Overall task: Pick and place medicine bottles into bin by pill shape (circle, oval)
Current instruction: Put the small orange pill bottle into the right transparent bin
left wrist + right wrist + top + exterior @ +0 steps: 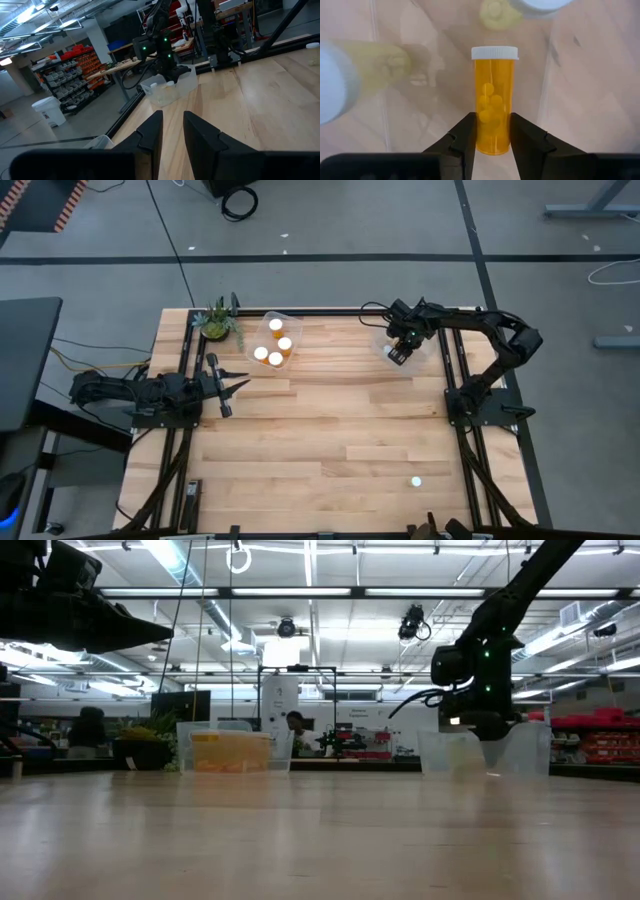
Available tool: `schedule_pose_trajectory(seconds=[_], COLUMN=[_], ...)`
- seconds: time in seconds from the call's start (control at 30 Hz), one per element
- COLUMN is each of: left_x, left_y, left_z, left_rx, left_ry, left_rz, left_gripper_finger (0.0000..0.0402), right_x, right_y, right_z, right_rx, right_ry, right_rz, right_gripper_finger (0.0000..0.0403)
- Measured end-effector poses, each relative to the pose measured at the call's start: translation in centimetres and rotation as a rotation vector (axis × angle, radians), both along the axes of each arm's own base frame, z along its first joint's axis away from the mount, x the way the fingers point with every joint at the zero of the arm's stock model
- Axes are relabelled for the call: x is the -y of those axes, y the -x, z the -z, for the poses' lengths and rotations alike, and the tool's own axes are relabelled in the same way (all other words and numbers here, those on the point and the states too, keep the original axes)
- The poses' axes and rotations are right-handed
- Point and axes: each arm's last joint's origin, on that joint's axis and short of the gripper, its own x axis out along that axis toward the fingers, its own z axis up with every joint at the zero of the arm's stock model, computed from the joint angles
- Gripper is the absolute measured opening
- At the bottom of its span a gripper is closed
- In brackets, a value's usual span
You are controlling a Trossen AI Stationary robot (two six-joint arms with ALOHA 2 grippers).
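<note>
My right gripper [400,351] points down into a clear bin [424,340] at the table's far right and is shut on an orange medicine bottle [493,100] with a white cap [494,52]. Blurred capped bottles [342,80] stand on that bin's floor below it. A second clear bin [266,320] at the far middle-left holds several white-capped bottles [276,358]. One more bottle [416,481] stands on the table near the front right. My left gripper [240,385] waits at the table's left edge, level, its fingers a narrow gap apart with nothing between them. My right gripper pinches the bottle's orange body near its bottom end [492,142] between its two fingers [466,137]. The fingers come from above and point down across the bottle. The bottle lies roughly level between them, cap end out to the side. Whether it touches the bin's floor, I cannot tell.
A small potted plant [217,320] stands at the far left corner beside the left bin. Black frame rails [452,380] run along both sides of the wooden table. The table's middle and near part are bare wood [320,440].
</note>
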Motion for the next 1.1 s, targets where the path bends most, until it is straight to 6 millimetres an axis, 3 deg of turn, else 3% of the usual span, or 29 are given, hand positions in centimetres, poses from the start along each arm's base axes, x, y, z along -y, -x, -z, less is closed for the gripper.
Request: schedule_pose_trajectory(seconds=[0.27,0.6,0.83,1.1], left_x=[0.0,0.0,0.0,0.0], left_y=[0.0,0.0,0.0,0.0], left_z=[0.0,0.0,0.0,0.0], left_rx=[0.000,0.000,0.000,0.000], left_ry=[0.000,0.000,0.000,0.000], left_rz=[0.000,0.000,0.000,0.000], left_gripper_finger=[0.0089,0.0081,0.0089,0.0082], right_x=[-1.1,-5.4,-9.3,-12.1], right_y=[1.1,1.0,-1.2,-4.2], right_z=[-2.2,-7.9,-10.8,-12.8], right_rx=[0.012,0.243,0.465,0.676], right_ry=[0.005,0.179,0.332,0.529], right_rz=[0.048,-0.016,-0.167,-0.326], right_gripper_finger=[0.0116,0.0119,0.0119,0.0119])
